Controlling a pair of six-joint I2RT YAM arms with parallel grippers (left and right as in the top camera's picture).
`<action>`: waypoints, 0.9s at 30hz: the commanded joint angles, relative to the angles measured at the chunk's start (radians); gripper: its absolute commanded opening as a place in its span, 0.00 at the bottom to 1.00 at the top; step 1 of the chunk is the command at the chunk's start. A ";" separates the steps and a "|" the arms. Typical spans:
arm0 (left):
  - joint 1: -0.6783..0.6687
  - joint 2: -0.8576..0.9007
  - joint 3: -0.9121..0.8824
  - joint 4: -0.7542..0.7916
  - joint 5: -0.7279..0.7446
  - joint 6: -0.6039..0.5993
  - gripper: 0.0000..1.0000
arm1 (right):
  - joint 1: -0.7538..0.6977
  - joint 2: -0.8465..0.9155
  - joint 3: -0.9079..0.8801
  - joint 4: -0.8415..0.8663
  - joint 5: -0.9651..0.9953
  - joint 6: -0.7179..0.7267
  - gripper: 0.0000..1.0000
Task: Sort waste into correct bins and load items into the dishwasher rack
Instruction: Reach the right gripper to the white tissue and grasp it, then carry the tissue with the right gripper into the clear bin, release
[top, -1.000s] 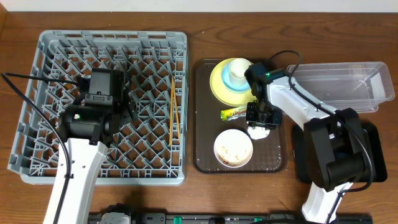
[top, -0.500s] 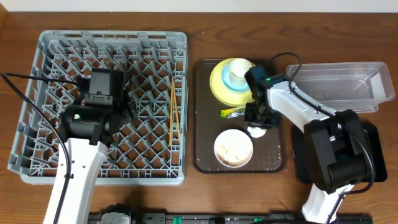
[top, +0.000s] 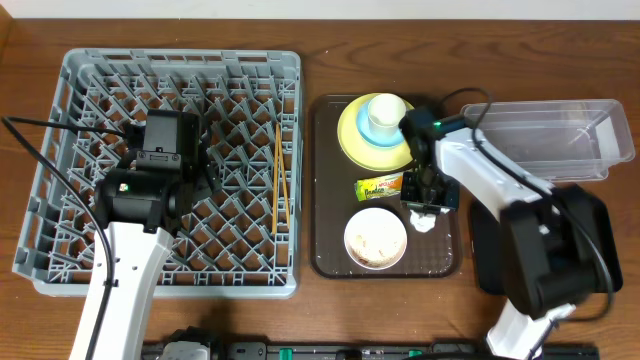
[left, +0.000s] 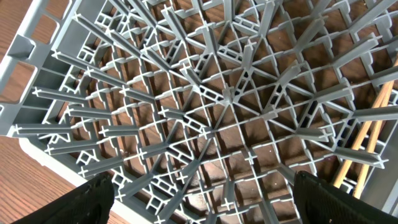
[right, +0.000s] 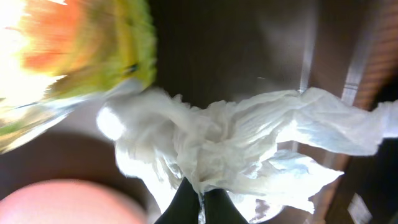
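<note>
My right gripper (right: 200, 208) is shut on the crumpled white napkin (right: 236, 146), low over the brown tray. In the overhead view the napkin (top: 423, 224) shows just below the right gripper (top: 425, 205). The yellow-green snack wrapper (top: 381, 186) lies just left of it, blurred in the wrist view (right: 93, 50). A white cup (top: 386, 115) stands on a light blue dish on the yellow plate (top: 352, 135). The white bowl (top: 375, 238) holds pale scraps. The chopsticks (top: 279, 180) lie in the grey dishwasher rack (top: 60, 150). My left gripper (left: 205, 205) hangs open above the rack's pegs (left: 224, 93).
The brown serving tray (top: 330, 255) sits between the rack and the bins. The clear tub (top: 560, 140) is at the back right. The black tray (top: 600, 215) lies in front of it, partly under my right arm. Chopstick ends (left: 367, 137) show at the left wrist view's right edge.
My right gripper has closed on the napkin and shifted slightly right and toward the front. The wrapper now lies flatter and further right. The left arm has not moved.
</note>
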 joint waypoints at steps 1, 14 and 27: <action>0.004 0.002 -0.006 -0.005 -0.020 -0.006 0.93 | -0.014 -0.138 0.040 0.000 0.035 -0.011 0.01; 0.004 0.002 -0.006 -0.005 -0.020 -0.006 0.93 | -0.184 -0.391 0.040 0.023 0.379 -0.008 0.01; 0.004 0.002 -0.006 -0.005 -0.020 -0.006 0.93 | -0.337 -0.362 0.039 0.158 0.398 -0.008 0.01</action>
